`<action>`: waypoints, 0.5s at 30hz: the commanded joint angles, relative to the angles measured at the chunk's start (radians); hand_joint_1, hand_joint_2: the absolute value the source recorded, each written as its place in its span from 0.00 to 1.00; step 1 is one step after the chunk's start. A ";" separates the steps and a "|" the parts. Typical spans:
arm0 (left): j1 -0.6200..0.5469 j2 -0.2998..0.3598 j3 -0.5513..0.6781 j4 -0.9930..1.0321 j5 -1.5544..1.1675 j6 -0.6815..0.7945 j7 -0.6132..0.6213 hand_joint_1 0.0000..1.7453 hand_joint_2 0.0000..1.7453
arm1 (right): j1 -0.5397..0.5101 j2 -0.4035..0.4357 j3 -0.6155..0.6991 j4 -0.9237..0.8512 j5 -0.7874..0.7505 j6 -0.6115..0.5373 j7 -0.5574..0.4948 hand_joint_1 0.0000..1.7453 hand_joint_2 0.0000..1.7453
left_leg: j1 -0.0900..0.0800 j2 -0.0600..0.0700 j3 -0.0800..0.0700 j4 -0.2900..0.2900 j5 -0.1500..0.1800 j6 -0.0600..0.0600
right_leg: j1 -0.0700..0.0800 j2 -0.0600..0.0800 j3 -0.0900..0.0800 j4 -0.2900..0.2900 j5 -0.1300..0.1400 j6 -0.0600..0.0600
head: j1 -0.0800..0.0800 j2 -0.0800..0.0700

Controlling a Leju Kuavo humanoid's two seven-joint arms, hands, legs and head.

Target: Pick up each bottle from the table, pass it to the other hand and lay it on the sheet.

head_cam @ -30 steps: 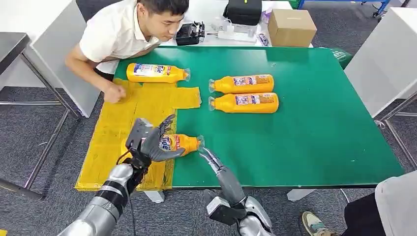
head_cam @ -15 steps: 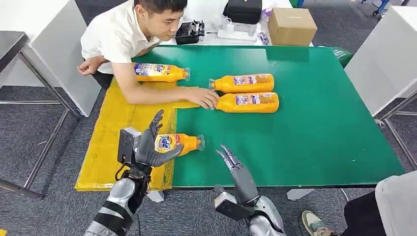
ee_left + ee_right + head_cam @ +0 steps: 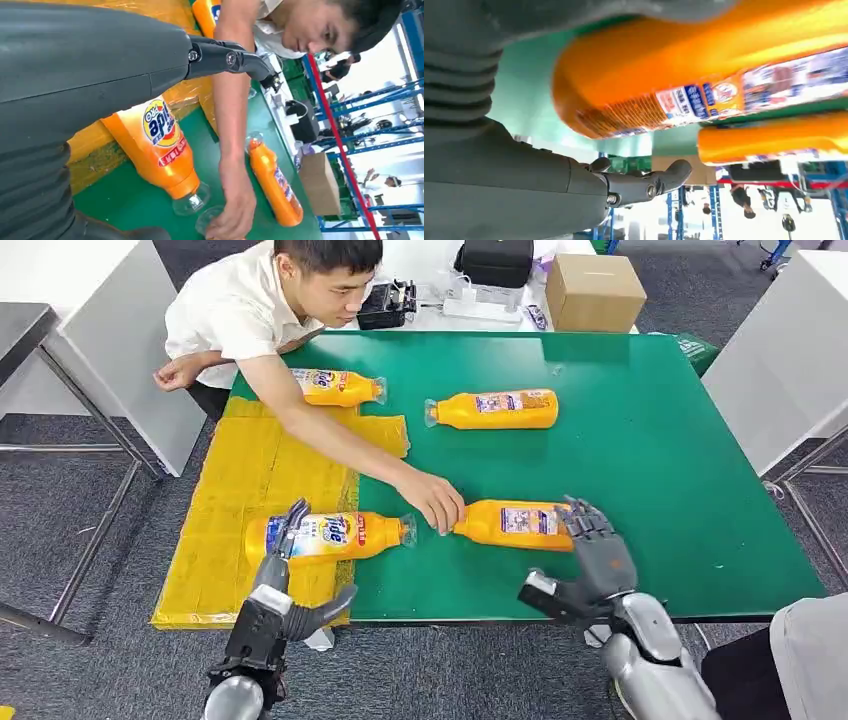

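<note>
Several orange bottles lie on their sides. One bottle (image 3: 320, 537) (image 3: 160, 145) rests on the yellow sheet (image 3: 240, 480) near the front edge. My left hand (image 3: 285, 590) hovers open just in front of it, fingers spread, holding nothing. A second bottle (image 3: 515, 523) (image 3: 704, 85) lies on the green table (image 3: 680, 460). A person's hand (image 3: 432, 502) (image 3: 232, 210) holds its cap end. My right hand (image 3: 590, 545) is at its base end with fingers apart, not gripping. A third bottle (image 3: 335, 387) lies at the sheet's far end. Another bottle (image 3: 492, 409) lies on the green beyond.
The person leans over the table's far left corner, one arm (image 3: 330, 435) stretched across the sheet. A cardboard box (image 3: 592, 292) and a black bag (image 3: 493, 262) stand on the white table behind. Another person's leg (image 3: 790, 660) is at the lower right.
The person slid one bottle from the back to the near middle of the table. My right hand came down to that bottle's base. My left hand drew back from the bottle on the sheet.
</note>
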 commanded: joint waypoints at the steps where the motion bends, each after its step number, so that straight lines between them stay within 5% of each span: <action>1: -0.004 0.011 0.015 -0.006 0.020 -0.011 0.009 0.00 1.00 | -0.147 0.017 0.011 0.269 0.052 0.005 0.014 0.00 1.00 | -0.001 0.003 0.005 -0.001 0.000 -0.001 | -0.001 0.002 0.003 -0.001 0.000 -0.001 | 0.000 0.000; 11: -0.038 0.011 0.009 0.019 0.064 -0.027 -0.001 0.00 1.00 | -0.224 0.036 0.047 0.432 0.080 0.076 0.037 0.00 1.00 | 0.000 0.003 0.004 -0.001 0.000 0.000 | 0.000 0.002 0.004 0.000 0.000 -0.001 | 0.000 0.000; 15: -0.086 0.013 -0.016 0.065 0.095 -0.042 -0.010 0.00 1.00 | -0.304 0.049 0.079 0.578 0.094 0.246 0.063 0.00 1.00 | 0.000 0.003 0.006 -0.002 0.001 -0.001 | 0.000 0.000 0.005 -0.001 0.001 -0.001 | 0.000 0.000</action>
